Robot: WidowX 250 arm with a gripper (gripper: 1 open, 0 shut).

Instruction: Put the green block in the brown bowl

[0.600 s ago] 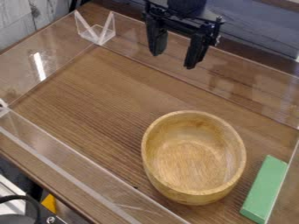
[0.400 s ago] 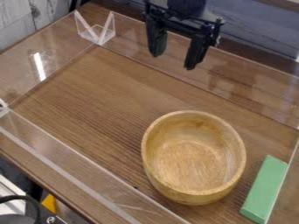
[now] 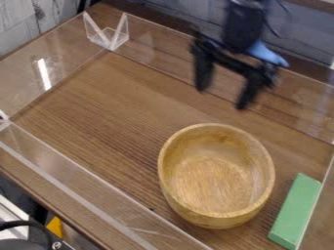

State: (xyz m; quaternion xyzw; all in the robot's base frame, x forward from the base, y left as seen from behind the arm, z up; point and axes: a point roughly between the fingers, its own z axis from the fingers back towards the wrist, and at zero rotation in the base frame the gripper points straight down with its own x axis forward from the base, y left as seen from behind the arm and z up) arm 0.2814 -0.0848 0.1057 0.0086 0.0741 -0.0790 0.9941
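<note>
The green block lies flat on the wooden table at the lower right, just right of the brown bowl. That bowl is round, tan and has nothing inside. My gripper hangs above the table behind the bowl, pointing down, its two dark fingers spread apart and open with nothing between them. It is well away from the block, up and to the left of it.
Clear acrylic walls fence in the wooden table. A small clear triangular stand sits at the back left corner.
My gripper has moved to the right and lower in the view, toward the bowl's far side, still open. Bowl and block have not moved.
</note>
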